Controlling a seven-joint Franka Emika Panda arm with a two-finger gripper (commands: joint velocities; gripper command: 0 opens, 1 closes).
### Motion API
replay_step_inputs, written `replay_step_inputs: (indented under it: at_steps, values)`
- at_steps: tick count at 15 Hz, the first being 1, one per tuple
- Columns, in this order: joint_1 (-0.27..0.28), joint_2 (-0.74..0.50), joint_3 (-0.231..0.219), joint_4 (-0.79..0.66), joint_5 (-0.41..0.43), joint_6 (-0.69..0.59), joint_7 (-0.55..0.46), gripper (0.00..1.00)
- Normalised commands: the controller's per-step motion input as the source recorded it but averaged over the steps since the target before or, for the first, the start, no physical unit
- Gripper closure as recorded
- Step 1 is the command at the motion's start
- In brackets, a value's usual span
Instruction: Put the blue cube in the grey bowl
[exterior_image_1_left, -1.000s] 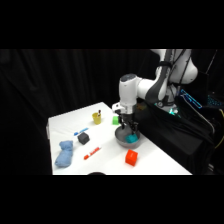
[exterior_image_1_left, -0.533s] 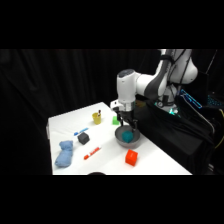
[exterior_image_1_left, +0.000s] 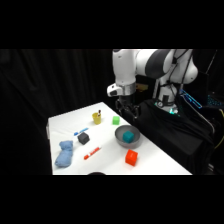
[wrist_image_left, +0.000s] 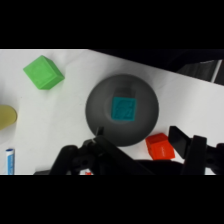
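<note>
The blue cube (exterior_image_1_left: 128, 136) lies inside the grey bowl (exterior_image_1_left: 120, 131), which stands on the white table right of centre. From the wrist, the teal cube (wrist_image_left: 123, 109) rests flat near the middle of the bowl (wrist_image_left: 100, 100). My gripper (exterior_image_1_left: 128, 111) hangs well above the bowl, open, with nothing between its fingers. In the wrist view the gripper (wrist_image_left: 137, 145) frames the bowl's near rim, its black fingers (wrist_image_left: 99, 136) apart.
A red cube (exterior_image_1_left: 131, 158) sits just in front of the bowl. Behind the bowl is a green cube (exterior_image_1_left: 116, 120), with a yellow cup (exterior_image_1_left: 97, 117) to its left. A black cube (exterior_image_1_left: 83, 138), a red marker (exterior_image_1_left: 92, 152) and a pale-blue cloth toy (exterior_image_1_left: 64, 154) lie further left.
The gripper has risen from down at the bowl to well above it. The blue cube stays in the bowl.
</note>
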Motion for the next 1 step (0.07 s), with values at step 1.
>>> replay_step_inputs:
  at_steps: [1]
  values:
    - [0.010,-0.17,-0.026,0.29,-0.054,-0.37,0.10,0.00]
